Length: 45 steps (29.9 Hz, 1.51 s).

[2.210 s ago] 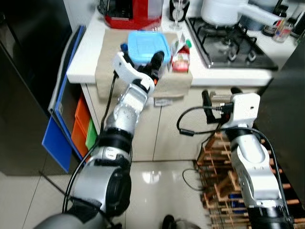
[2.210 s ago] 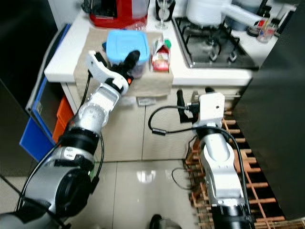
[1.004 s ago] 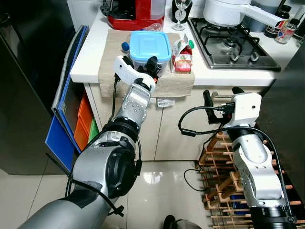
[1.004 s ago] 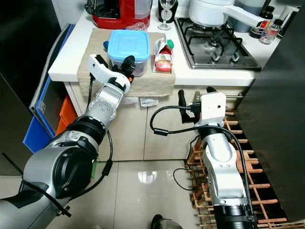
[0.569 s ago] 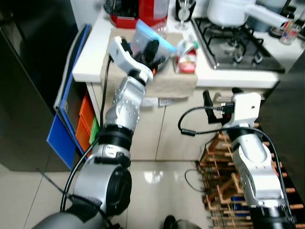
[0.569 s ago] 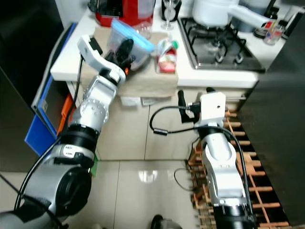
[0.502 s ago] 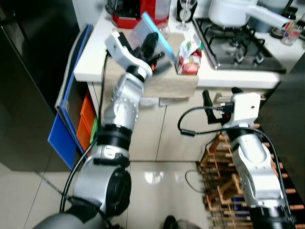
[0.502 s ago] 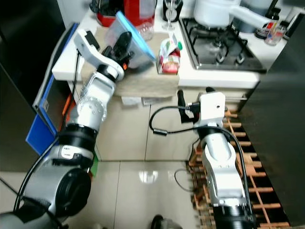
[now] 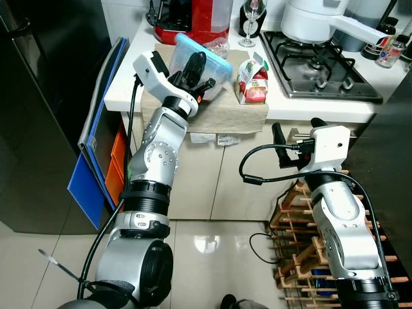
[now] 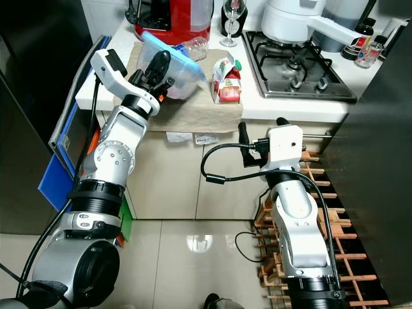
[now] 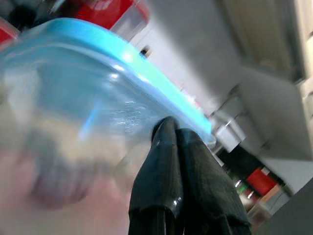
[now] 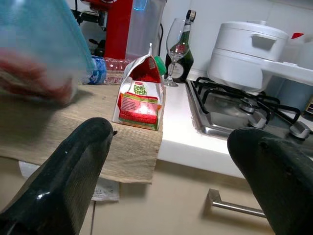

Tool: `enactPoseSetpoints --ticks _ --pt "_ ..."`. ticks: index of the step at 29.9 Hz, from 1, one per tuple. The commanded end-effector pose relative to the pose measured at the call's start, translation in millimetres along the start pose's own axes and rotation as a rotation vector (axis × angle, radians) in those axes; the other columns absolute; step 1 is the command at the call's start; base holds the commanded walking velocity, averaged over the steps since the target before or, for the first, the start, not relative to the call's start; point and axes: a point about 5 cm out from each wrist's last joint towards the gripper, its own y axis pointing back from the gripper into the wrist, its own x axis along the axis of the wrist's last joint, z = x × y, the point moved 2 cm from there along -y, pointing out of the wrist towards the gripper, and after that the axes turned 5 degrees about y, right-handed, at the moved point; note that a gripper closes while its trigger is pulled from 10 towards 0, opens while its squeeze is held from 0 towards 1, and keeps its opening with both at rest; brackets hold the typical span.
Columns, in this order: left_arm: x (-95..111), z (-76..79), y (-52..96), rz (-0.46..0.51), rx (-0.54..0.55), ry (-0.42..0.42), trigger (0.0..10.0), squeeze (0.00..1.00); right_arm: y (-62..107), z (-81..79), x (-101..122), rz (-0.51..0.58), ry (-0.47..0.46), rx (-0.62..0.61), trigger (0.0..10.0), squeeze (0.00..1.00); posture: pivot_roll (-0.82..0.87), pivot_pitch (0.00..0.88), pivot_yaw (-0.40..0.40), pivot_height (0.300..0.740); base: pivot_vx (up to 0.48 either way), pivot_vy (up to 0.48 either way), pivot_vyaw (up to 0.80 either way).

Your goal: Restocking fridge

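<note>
Overhead, left end effector (image 9: pixel 196 71) tilts container (image 9: pixel 209 64).

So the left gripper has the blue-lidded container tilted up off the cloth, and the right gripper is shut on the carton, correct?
Not quite. The right gripper is open and empty, short of the carton, which stands alone on the cloth, as the right wrist view shows. The left gripper does hold the container tilted.

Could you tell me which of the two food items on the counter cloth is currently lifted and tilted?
The blue-lidded container, held tilted in the left pincer. The juice carton stands upright on the cloth.
</note>
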Motion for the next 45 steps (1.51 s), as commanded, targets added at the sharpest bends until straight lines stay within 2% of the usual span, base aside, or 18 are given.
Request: enactPoseSetpoints --ticks 1,3,11,15,17,18,19,20,22,24,25,27,31,36,40,41,42,45 --pt "-16 -16.2 4.8 -0.063 0.095 -0.009 0.0 0.00 -0.5 2.7 0 -0.001 0.008 -0.006 10.0 0.19 -0.14 0.023 -0.059 0.740 0.000 0.000 0.00" --pt "-24 -34.2 11.2 -0.087 0.199 0.037 0.0 0.00 -0.2 2.9 0 -0.004 0.010 -0.006 10.0 0.19 -0.15 0.023 -0.056 0.740 0.000 0.000 0.00" --pt "-47 -57.7 24.7 -0.159 0.334 0.124 0.0 0.00 0.6 2.0 -1 -0.010 0.011 -0.004 10.0 0.19 -0.15 0.030 -0.057 0.740 0.000 0.000 0.00" --pt "-43 -60.5 23.4 -0.144 0.345 0.098 0.0 0.00 0.3 2.7 -1 -0.010 0.012 -0.003 10.0 0.19 -0.15 0.032 -0.060 0.740 0.000 0.000 0.00" --pt "-39 -55.0 20.1 -0.140 0.318 0.026 0.0 0.00 0.2 3.2 -1 -0.009 0.013 -0.003 10.0 0.19 -0.15 0.033 -0.059 0.740 0.000 0.000 0.00" --pt "-37 -49.4 17.9 -0.139 0.291 -0.012 3.4 0.00 0.2 3.5 -1 -0.009 0.014 -0.003 10.0 0.19 -0.15 0.033 -0.059 0.740 0.000 0.000 0.00" --pt "-35 -45.5 16.7 -0.139 0.274 -0.034 3.4 0.00 0.2 3.7 -1 -0.009 0.014 -0.003 10.0 0.19 -0.15 0.033 -0.059 0.740 0.000 0.000 0.00" --pt "-32 -38.7 16.0 -0.132 0.248 -0.067 10.0 0.00 0.4 4.1 -1 -0.009 0.015 -0.004 10.0 0.19 -0.15 0.034 -0.057 0.740 0.000 0.000 0.00" --pt "-30 -34.2 15.7 -0.127 0.232 -0.088 10.0 0.00 0.6 4.5 -1 -0.008 0.016 -0.005 10.0 0.19 -0.15 0.034 -0.057 0.740 0.000 0.000 0.00" --pt "-26 -22.3 18.6 -0.126 0.186 -0.131 10.0 0.59 1.9 5.4 0 -0.009 0.018 -0.006 10.0 0.19 -0.15 0.035 -0.056 0.740 0.000 0.000 0.00" --pt "-26 -14.4 23.6 -0.137 0.148 -0.155 10.0 1.00 3.3 6.2 0 -0.009 0.020 -0.007 10.0 0.19 -0.15 0.037 -0.056 0.740 0.000 0.000 0.00" --pt "-32 1.0 40.5 -0.223 0.074 -0.242 10.0 1.00 7.4 8.1 0 -0.014 0.026 -0.006 10.0 0.19 -0.15 0.042 -0.057 0.740 0.000 0.000 0.00" --pt "-38 2.5 56.2 -0.302 0.074 -0.232 10.0 1.00 12.3 8.0 -2 -0.025 0.029 0.001 10.0 0.19 -0.14 0.048 -0.060 0.740 0.000 0.000 0.00" --pt "-32 3.0 68.6 -0.307 0.103 -0.218 10.0 1.00 14.5 6.0 -6 -0.039 0.026 0.010 10.0 0.20 -0.13 0.053 -0.065 0.740 0.000 0.000 0.00" --pt "-24 7.3 69.8 -0.260 0.116 -0.083 10.0 1.00 10.4 1.7 -4 -0.032 0.020 0.022 10.0 0.19 -0.12 0.053 -0.069 0.740 0.000 0.000 0.00" --pt "-24 7.3 69.8 -0.260 0.116 -0.083 10.0 1.00 10.4 1.7 -4 -0.032 0.020 0.022 10.0 0.19 -0.12 0.053 -0.069 0.740 0.000 0.000 0.00" --pt "-19 11.5 69.3 -0.220 0.109 -0.016 10.0 1.00 9.4 2.1 -3 -0.029 0.021 0.023 10.0 0.19 -0.13 0.053 -0.072 0.740 0.000 0.000 0.00" --pt "-11 9.3 67.4 -0.164 0.137 0.025 10.0 1.00 9.3 3.4 -2 -0.028 0.023 0.023 10.0 0.19 -0.13 0.053 -0.072 0.740 0.000 0.000 0.00"
